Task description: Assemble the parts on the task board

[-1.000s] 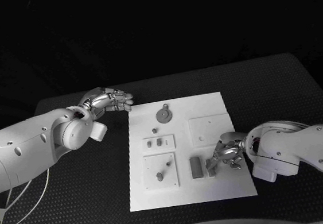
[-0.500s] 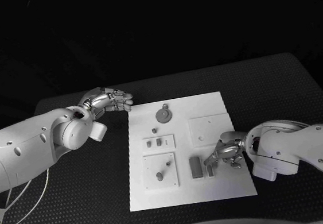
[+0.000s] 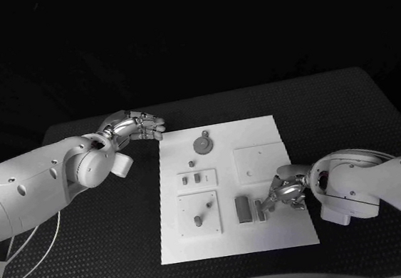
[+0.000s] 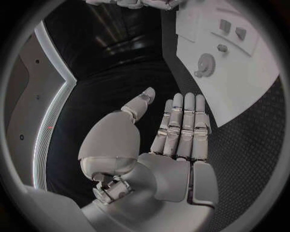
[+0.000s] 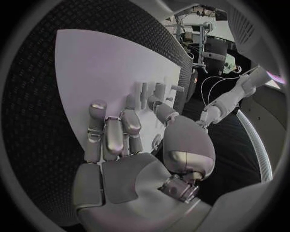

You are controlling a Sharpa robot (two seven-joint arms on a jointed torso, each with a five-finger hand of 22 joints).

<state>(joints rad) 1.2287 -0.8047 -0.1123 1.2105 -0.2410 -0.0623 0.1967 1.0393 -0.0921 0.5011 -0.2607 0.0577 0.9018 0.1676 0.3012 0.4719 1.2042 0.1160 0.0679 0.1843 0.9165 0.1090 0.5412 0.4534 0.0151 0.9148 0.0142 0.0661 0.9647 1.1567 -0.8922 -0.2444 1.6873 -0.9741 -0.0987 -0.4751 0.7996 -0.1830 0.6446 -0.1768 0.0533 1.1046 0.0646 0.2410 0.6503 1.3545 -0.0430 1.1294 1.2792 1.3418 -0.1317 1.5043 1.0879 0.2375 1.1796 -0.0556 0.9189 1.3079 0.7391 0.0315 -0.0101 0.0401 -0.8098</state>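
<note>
My right hand [image 3: 289, 192] is low over the task board [image 3: 257, 129], at the board's edge on my right-arm side, just beside two small grey parts [image 3: 244, 207] lying flat near the corner closest to me. The fingers [image 5: 115, 133] reach toward those pieces with the thumb curving in from the other side, but I do not have one pinched. Whether I am touching one I cannot tell; any contact would be hidden behind my own fingers.

My left hand [image 3: 134, 127] hovers over the black worktop [image 3: 100, 221] just off the board's far corner on my left-arm side, fingers straight and together, holding nothing.

The rest of the parts stay on the board: a round disc piece [image 3: 202, 141] toward the far end, small pegs in a raised square [image 3: 197, 177] at mid-board, another peg in the square nearer me.

The risk, as I judge it, is a stray knock. These pieces are narrow and lie close together, so a finger closing off-centre could knock the neighbour aside or skid it across the smooth plate. Pressing down could also shift the board itself.
</note>
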